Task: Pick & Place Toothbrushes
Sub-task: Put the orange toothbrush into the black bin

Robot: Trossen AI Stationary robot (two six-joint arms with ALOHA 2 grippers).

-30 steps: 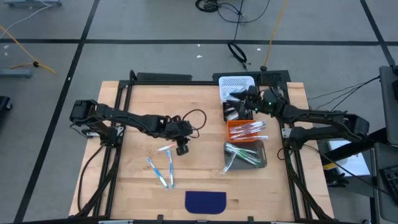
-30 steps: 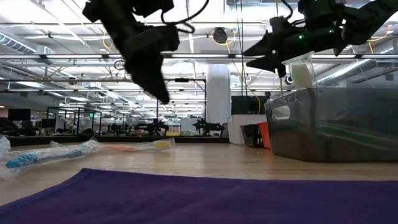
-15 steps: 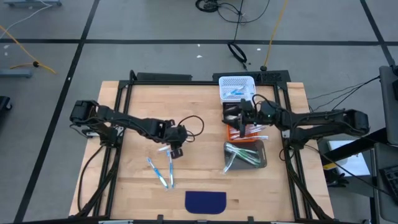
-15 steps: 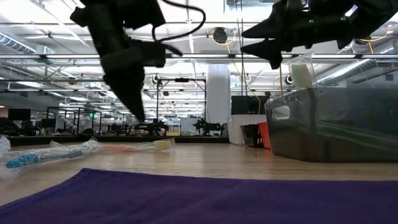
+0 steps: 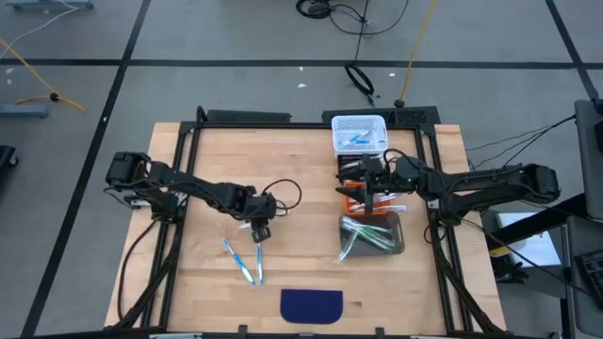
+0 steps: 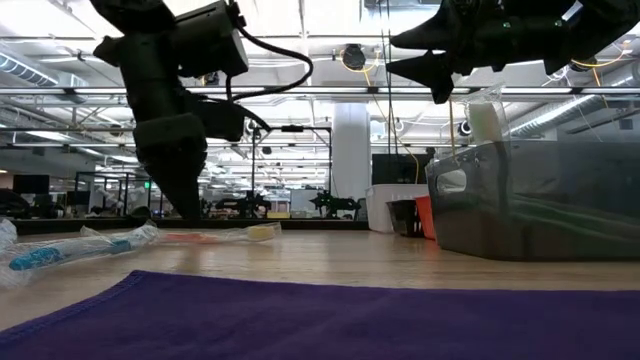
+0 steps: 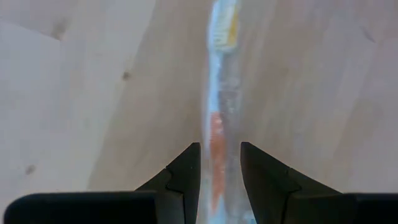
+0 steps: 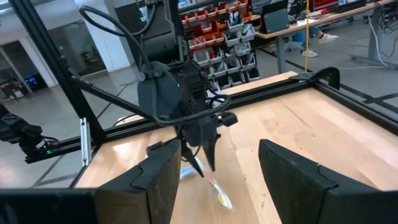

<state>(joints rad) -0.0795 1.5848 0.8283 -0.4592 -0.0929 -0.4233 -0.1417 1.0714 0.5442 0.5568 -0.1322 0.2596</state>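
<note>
Toothbrushes lie in two groups on the wooden table [image 5: 217, 151]: three loose on bare boards left of centre, the rest sorted into four bins standing in a row along the right side. Of the loose ones, the orange toothbrush [image 7: 219, 106] lies straight between the spread fingers of the left gripper [image 5: 259, 232], which points down over it with its tips close to the table; whether they touch the wrapper I cannot tell. Only the left wrist view shows that alignment; from above the arm hides most of the brush. Two blue toothbrushes [image 5: 247, 261] lie just nearer, toward the purple mat [image 5: 312, 304] at the near edge. Wide open board lies between the loose brushes and the bins, and the black frame [image 5: 188, 141] borders the table's sides. The right gripper [image 5: 375, 193] hangs over the orange bin [image 5: 352, 201] with its fingers apart and nothing between them. Beyond it sits the white basket [image 5: 359, 122] holding blue brushes, and nearer, the dark bin [image 5: 398, 247] with green ones. In the low view the dark bin's wall blocks its contents.
</note>
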